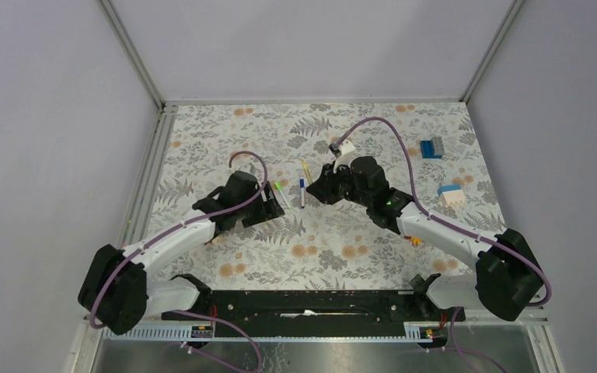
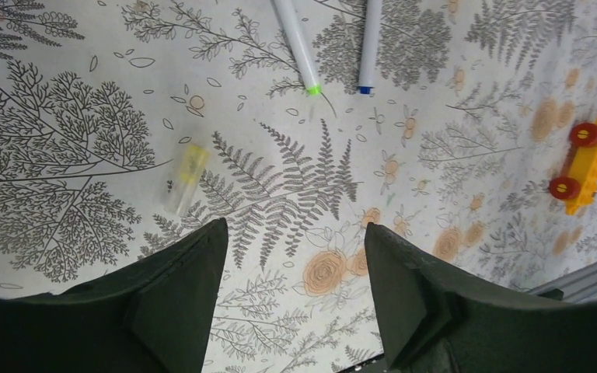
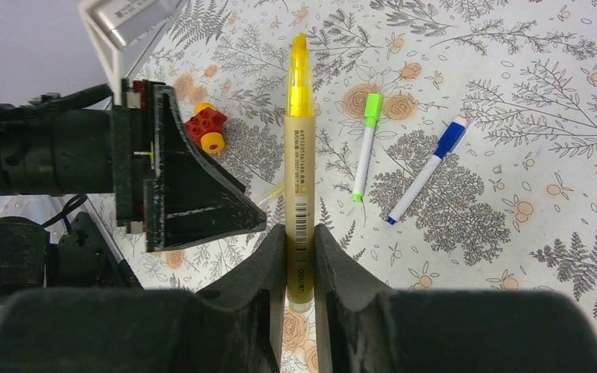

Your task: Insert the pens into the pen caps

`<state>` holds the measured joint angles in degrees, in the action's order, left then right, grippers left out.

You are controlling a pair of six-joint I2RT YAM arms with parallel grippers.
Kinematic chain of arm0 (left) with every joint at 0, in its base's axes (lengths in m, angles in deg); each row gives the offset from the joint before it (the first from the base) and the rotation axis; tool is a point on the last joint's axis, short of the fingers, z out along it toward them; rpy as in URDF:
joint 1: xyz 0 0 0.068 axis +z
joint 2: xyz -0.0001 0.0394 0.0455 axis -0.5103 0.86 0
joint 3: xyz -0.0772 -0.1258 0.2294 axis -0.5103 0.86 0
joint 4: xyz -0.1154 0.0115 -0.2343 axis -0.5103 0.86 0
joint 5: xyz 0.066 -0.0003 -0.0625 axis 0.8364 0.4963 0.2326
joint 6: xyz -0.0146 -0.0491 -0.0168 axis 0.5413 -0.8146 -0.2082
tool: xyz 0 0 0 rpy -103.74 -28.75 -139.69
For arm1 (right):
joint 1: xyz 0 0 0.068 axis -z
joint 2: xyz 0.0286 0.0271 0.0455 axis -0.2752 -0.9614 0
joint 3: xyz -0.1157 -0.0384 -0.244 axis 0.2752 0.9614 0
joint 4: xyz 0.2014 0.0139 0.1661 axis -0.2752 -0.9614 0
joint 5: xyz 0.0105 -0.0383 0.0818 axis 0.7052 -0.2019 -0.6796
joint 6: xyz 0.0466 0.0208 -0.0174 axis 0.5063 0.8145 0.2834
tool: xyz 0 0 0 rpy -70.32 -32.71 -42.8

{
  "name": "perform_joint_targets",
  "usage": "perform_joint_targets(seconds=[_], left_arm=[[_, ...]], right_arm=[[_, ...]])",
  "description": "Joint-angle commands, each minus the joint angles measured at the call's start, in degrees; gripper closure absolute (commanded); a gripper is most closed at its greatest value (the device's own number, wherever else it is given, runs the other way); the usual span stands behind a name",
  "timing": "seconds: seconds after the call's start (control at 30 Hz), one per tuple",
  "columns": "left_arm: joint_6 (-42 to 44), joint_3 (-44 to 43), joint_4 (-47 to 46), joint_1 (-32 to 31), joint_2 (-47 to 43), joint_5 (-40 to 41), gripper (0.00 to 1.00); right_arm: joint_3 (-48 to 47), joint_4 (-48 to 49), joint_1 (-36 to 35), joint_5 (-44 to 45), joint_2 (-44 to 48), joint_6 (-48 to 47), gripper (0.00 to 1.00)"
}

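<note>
My right gripper [image 3: 299, 230] is shut on the lower barrel of a tan-yellow pen [image 3: 299, 155], whose bare yellow tip points away from me. That pen [image 1: 306, 172] juts from the right gripper [image 1: 317, 189] above the table's middle. A see-through cap with yellow inside [image 2: 186, 177] lies on the cloth just beyond my left gripper [image 2: 295, 225], which is open with nothing between its fingers. Two white-barrelled pens lie side by side, one with a green cap [image 3: 364, 148] and one with a blue cap [image 3: 426, 172]. Their ends also show in the left wrist view, the green pen [image 2: 297, 45] and the blue pen [image 2: 370, 43].
A yellow toy brick with red wheels [image 2: 583, 162] lies right of the left gripper. A red-and-yellow brick [image 3: 206, 128] sits to the left of the left gripper's fingers [image 3: 194, 194]. A blue brick [image 1: 431, 148] and a white-and-blue brick [image 1: 451, 195] lie at the far right.
</note>
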<state>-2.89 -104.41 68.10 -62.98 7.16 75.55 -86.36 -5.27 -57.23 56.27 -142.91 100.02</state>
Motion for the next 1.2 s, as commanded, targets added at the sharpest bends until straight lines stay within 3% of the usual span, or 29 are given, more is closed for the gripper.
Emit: perform_joint_targets(seconds=[0.0,0.17,0.67,0.93,1.17], left_arm=[[0.21,-0.82,-3.0,-0.31,3.11,2.67,0.3],[2.54,-3.14,0.0,-0.31,6.87,7.24,0.25],[2.98,-4.41,-0.3,-4.08,9.03,4.61,0.19],[3.48,-4.13,-2.42,-4.09,14.99,0.39,0.17],[3.55,-5.06,0.24,-4.09,16.27,4.74,0.17]], right_arm=[[-0.72,-0.45,-0.05,1.69,1.23,-1.6,1.0],[-0.66,-1.11,0.01,2.11,1.44,-2.2,1.0],[-1.19,-2.82,-0.03,3.41,1.27,-4.0,1.0],[-1.03,-2.83,0.03,3.57,1.04,-4.01,1.0],[-0.89,-3.49,0.01,4.23,1.43,-4.67,1.0]])
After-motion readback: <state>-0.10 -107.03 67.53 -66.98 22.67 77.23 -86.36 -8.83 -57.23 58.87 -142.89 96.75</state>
